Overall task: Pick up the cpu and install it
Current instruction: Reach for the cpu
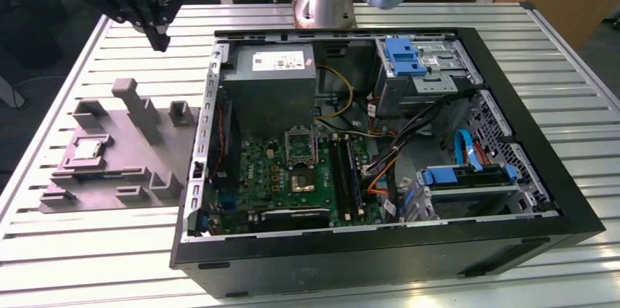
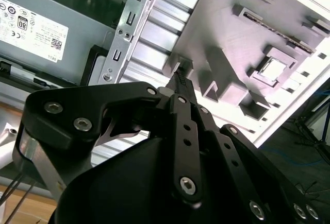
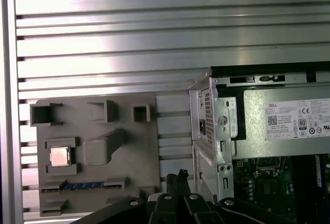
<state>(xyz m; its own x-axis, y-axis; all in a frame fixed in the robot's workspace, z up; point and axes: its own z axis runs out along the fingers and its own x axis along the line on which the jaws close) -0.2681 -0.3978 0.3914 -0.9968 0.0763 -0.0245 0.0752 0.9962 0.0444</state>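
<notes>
Gripper [image 1: 158,38] hanging over the bench [image 1: 97,250] beside the open computer case [image 1: 388,264], jaws closed together and empty, cpu [image 1: 89,150] seated in the grey fixture tray [image 1: 102,193], well apart from the gripper

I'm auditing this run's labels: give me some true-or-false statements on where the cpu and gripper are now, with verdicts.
The cpu lies in a pocket of the grey fixture plate. True.
The gripper holds the cpu. False: it is shut on nothing, apart from the cpu.
The computer case lies open. True.
The fixture plate lies inside the case. False: it lies on the table, at the exterior view's left of the case.
</notes>
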